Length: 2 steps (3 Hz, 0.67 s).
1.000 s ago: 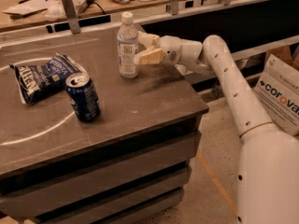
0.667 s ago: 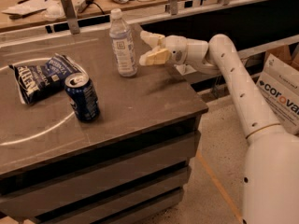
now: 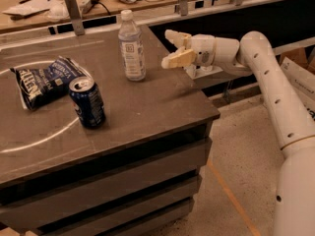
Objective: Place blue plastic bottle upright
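The blue plastic bottle [image 3: 131, 45] is clear and slim with a white cap and a pale label. It stands upright on the dark table [image 3: 147, 107], toward the back right. My gripper [image 3: 172, 48] is to the right of the bottle, a short way off and not touching it. Its two pale fingers are spread apart and hold nothing. The white arm [image 3: 275, 92] reaches in from the right.
A dark blue soda can [image 3: 87, 102] stands upright at the middle left. A blue chip bag [image 3: 44, 80] lies behind it at the left. A cluttered bench [image 3: 74, 1] runs behind the table. The table's right edge drops to the floor [image 3: 246, 181].
My gripper has drawn back to the right with its fingers open. The bottle stays standing upright.
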Available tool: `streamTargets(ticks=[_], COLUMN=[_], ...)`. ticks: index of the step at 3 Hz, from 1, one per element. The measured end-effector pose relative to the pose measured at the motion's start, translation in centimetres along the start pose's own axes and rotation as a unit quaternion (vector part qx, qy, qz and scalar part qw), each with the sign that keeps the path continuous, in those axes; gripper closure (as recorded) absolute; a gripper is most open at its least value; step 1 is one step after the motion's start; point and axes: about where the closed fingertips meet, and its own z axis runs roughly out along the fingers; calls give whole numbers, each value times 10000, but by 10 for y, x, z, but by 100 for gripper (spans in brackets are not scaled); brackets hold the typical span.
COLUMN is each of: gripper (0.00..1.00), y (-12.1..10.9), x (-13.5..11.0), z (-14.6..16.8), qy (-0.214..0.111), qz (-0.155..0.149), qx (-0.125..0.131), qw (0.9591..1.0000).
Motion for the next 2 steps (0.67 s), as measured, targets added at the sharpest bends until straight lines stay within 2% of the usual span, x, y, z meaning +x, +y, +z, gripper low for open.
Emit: streamTargets(ticks=[1, 2], gripper=[0, 0], y=[-3, -3], x=[0, 0], z=[-29, -29], qy=[380, 380], qz=[-49, -49], qx=[495, 494], qw=[9980, 9980])
